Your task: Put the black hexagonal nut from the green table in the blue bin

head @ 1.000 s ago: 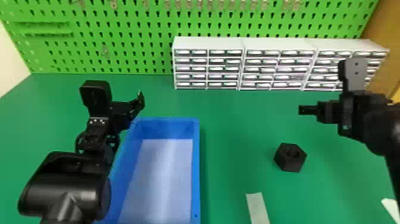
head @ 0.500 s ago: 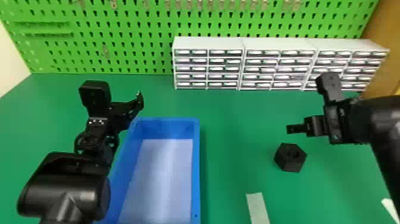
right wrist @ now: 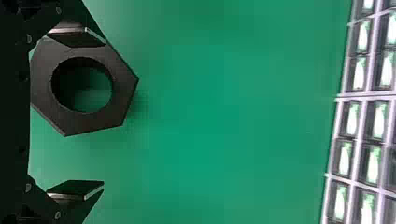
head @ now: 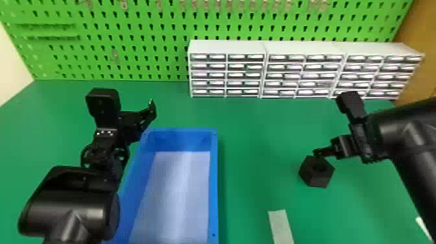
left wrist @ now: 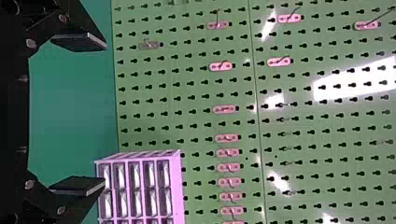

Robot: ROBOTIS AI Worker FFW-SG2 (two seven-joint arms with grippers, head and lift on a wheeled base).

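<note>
On the green table [head: 256, 142] the black hexagonal nut [head: 316, 172] lies flat, its round hole facing up, right of the blue bin [head: 214, 181]. My right gripper [head: 319, 152] is at the nut's far edge in the head view. In the right wrist view, my right gripper [right wrist: 77, 114] is spread wide; one finger overlaps the edge of the nut [right wrist: 123, 88], the other stands apart from it. Whether that finger touches is unclear. My left gripper [head: 147, 113] is parked above the bin's far left corner; in the left wrist view the left gripper [left wrist: 78, 113] is open with nothing between its fingers.
White drawer cabinets [head: 227, 74] stand along the back right, before a green pegboard [head: 136, 42]. A pale strip [head: 280, 227] lies on the table between bin and nut, near the front. The left forearm reaches along the bin's left side.
My right gripper has moved mostly down, toward the nut. The left arm and the nut have kept their places.
</note>
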